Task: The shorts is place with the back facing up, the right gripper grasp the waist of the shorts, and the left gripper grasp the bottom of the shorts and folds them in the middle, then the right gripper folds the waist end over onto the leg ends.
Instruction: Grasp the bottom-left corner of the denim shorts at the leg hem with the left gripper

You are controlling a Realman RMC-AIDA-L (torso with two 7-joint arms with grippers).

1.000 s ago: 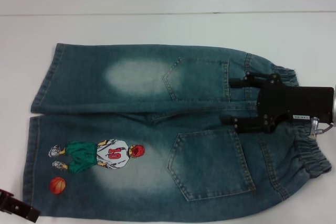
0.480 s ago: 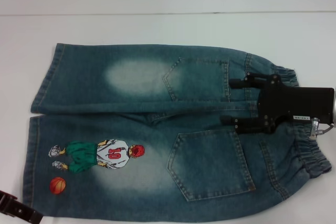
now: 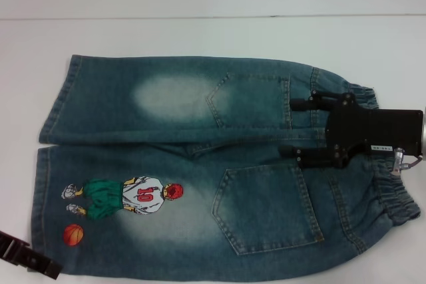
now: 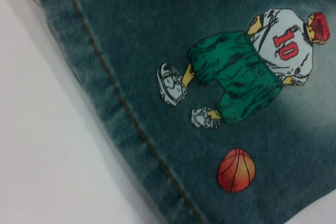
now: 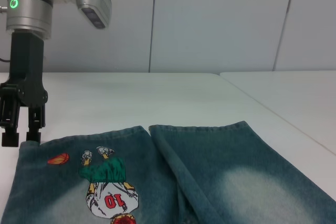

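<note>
A: Item one, the shorts [image 3: 200, 164]. We record them flat on the white bench [image 3: 200, 34], back side up, two patch pockets showing, waist toward our right, legs toward our left.

B: Confirmed. We also log the elastic waistband [image 3: 393, 194] gathered at the right end, and the leg ends [image 3: 50, 157] lying side by side at the left, each hem straight and stitched.

A: Item two, the print. We see the cartoon player [image 3: 126, 197] numbered 10 on the nearer leg, with the orange ball [image 3: 73, 235] beside it, close to the hem.

B: The left wrist view gives the same print and the stitched hem [image 4: 121, 114] running past it, with bare bench beyond.

A: Item three, the right gripper [image 3: 298, 128]. We place it over the waist end, between the two pockets, black body with a white label strip. Its fingers [image 3: 301, 104] stand apart, one to each side of the centre seam, clamped on nothing.

B: Item four, the left gripper [image 5: 20, 137]. We place it just above the outer corner of the printed leg's hem, pointing down. Its fingers [image 5: 33, 129] sit wide apart with nothing between them.
</note>
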